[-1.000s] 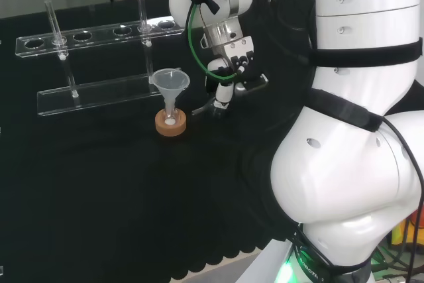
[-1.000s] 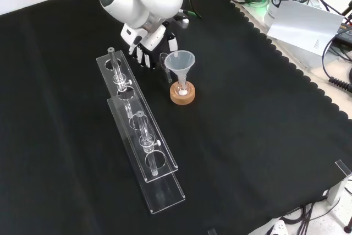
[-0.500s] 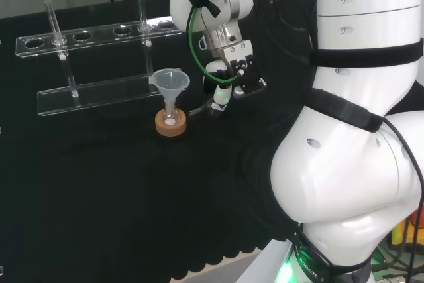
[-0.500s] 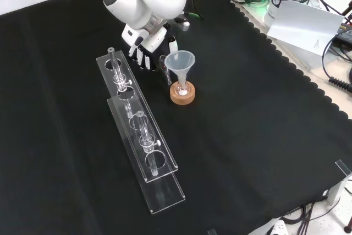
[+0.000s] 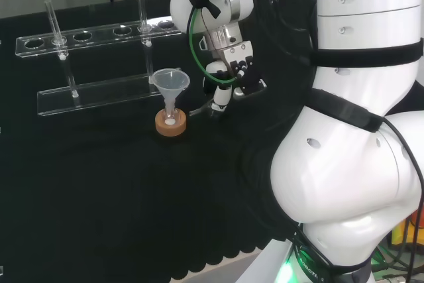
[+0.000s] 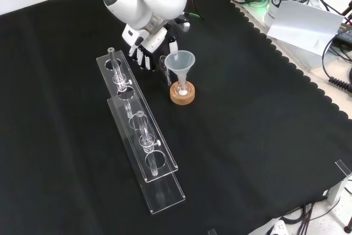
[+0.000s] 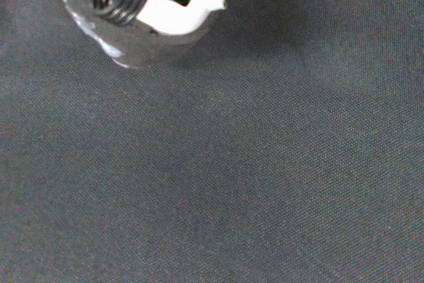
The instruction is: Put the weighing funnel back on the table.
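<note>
In the head view the hand (image 5: 230,74) hangs just right of the big funnel (image 5: 170,82), which stands in its small flask on a cork ring (image 5: 171,124). Fingers and thumb pinch the small clear weighing funnel (image 5: 202,108); its stem slants down to the left, close to the cloth beside the cork ring. In the front view the hand (image 6: 147,49) is behind and left of the funnel (image 6: 180,60), with the weighing funnel (image 6: 163,65) hanging between them. The wrist view looks past a blurred white part of the hand (image 7: 173,6) and a clear glass edge (image 7: 126,54) onto black cloth.
A clear acrylic tube rack stands left of and behind the funnel in the head view, with thin glass tubes (image 5: 52,21) upright in it. In the front view the rack runs down the middle. The arm's white links (image 5: 358,130) stand at the head view's right.
The hand has turned slightly and drawn a little nearer the funnel. The weighing funnel's stem now dips lower toward the cloth by the cork ring.
</note>
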